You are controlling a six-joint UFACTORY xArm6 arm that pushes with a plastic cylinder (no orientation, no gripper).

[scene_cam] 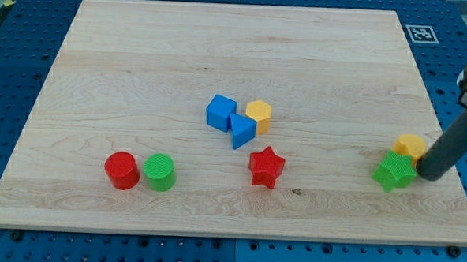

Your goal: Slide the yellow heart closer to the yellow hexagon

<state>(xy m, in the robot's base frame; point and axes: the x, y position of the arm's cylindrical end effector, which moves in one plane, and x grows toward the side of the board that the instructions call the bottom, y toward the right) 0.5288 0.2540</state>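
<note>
My tip [429, 176] sat near the board's right edge, just right of the yellow heart [410, 145] and green star [394, 171], those two touching. Yellow hexagon [259, 115] lay mid-board, well apart from the heart, against the blue triangle [242, 131], which touched the blue cube [220, 112]. Red star [266, 166] was just below them. Red cylinder [122, 170] and green cylinder [160, 172] (side by side) lay toward the bottom-left corner of the wooden board [142, 64].

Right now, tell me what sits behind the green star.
Behind the green star, toward the view's top, sits the yellow heart, touching it. My tip is right beside them; the star hides the heart's lower edge.
</note>
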